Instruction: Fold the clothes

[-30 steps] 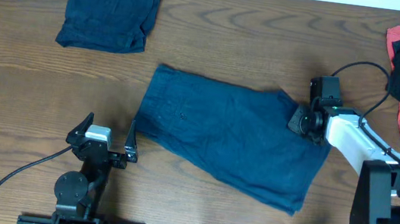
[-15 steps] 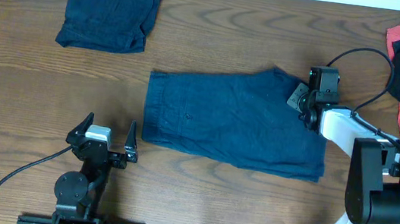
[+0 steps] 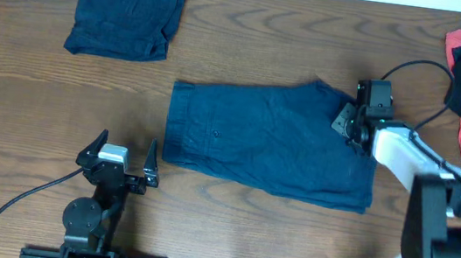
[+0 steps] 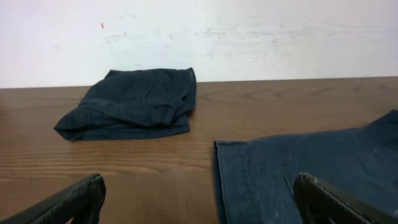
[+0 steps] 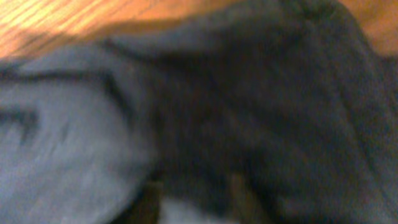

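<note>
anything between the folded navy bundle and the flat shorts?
Nothing. Bare table separates the folded bundle from the flat shorts, as seen in the overhead and left wrist views.

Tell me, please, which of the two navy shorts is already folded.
The folded shorts at the far left, a squarish bundle. The other shorts lie spread flat in the middle, with the right gripper at their edge.
</note>
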